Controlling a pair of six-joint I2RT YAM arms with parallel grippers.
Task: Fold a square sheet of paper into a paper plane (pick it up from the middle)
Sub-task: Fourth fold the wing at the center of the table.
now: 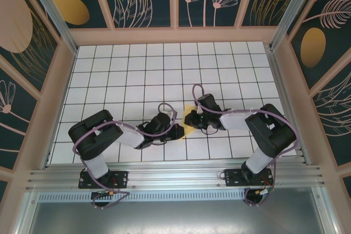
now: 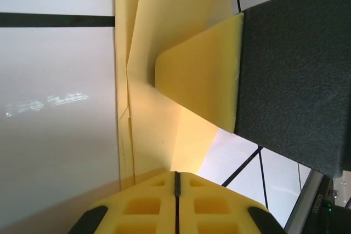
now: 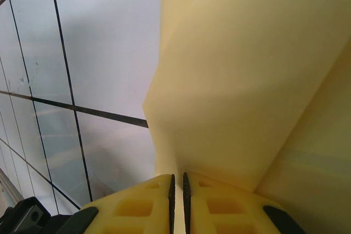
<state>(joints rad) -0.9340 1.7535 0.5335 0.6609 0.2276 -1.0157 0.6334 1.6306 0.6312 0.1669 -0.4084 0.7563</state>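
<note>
The pale-yellow sheet of paper (image 1: 189,119) is partly folded and sits mid-table between my two grippers. My left gripper (image 1: 179,130) meets it from the lower left. In the left wrist view that gripper (image 2: 176,175) has its pads pressed together, with the layered paper (image 2: 156,132) running into the tips. My right gripper (image 1: 193,120) comes in from the right. Its pads (image 3: 177,179) stand a hair apart with the paper (image 3: 247,80) beneath them. One right fingertip (image 2: 200,75) rests on the paper in the left wrist view.
White grid-tiled table (image 1: 137,75) with wooden walls all round. Open tiles lie behind and to both sides of the grippers. The arm bases (image 1: 104,179) stand on the metal rail at the near edge.
</note>
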